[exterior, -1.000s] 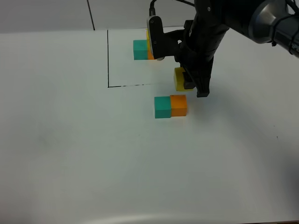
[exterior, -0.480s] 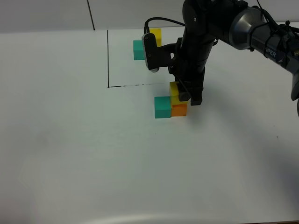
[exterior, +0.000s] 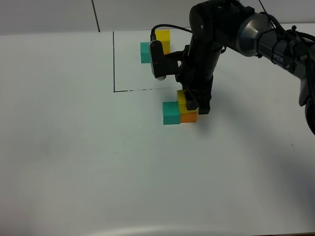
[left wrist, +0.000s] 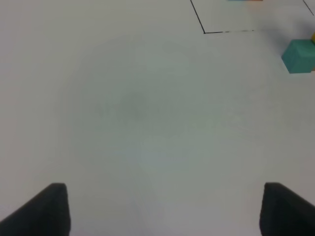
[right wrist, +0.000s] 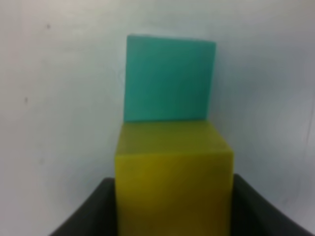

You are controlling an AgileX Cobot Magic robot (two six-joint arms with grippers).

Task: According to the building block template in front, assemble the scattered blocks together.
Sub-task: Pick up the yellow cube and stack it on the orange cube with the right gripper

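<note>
The right gripper (exterior: 192,104) has carried the yellow cube (exterior: 182,100) down from beside the drawn line, and the cube now sits on the orange cube (exterior: 189,117), lower than half a second ago. Far left, the left gripper (left wrist: 162,196) hovers over bare white table (exterior: 74,147), its fingers spread wide with nothing between them. The template (exterior: 155,45) stands unchanged inside the black drawn rectangle (exterior: 114,64). In front of the rectangle, the teal cube (exterior: 171,113) touches the orange cube as before. The right gripper's fingers clamp the yellow cube on both sides.
</note>
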